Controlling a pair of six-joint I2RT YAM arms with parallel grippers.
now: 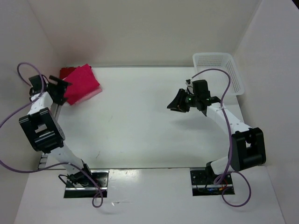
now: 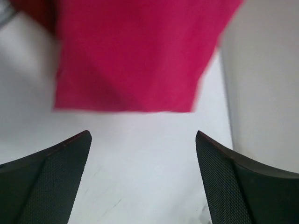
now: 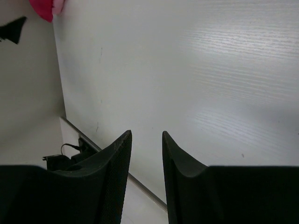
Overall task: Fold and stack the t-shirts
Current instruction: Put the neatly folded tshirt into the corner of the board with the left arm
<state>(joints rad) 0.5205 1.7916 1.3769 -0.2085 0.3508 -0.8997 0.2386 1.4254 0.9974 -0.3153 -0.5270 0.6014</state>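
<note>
From above: shows the magenta shirt (image 1: pixel 82 84) folded at the far left corner of the table (image 1: pixel 140 126), lying on a dark red shirt (image 1: pixel 67 72) whose edge peeks out behind it. Puts the left gripper (image 1: pixel 58 91) just beside the stack's left edge; cannot tell from here whether it touches the cloth. Finds the right gripper (image 1: pixel 179 103) over bare table right of centre, well apart from the shirts, with the white basket (image 1: pixel 233 70) at the far right corner.

Left wrist: looks down on the magenta shirt's near edge, blurred. Shows the fingers (image 2: pixel 46 182) spread wide, with only tabletop between them.

Right wrist: shows the fingers (image 3: pixel 112 172) drawn to a narrow gap, holding nothing. Catches a scrap of magenta cloth and the light pink shirt (image 3: pixel 58 5) in the top left corner.
</note>
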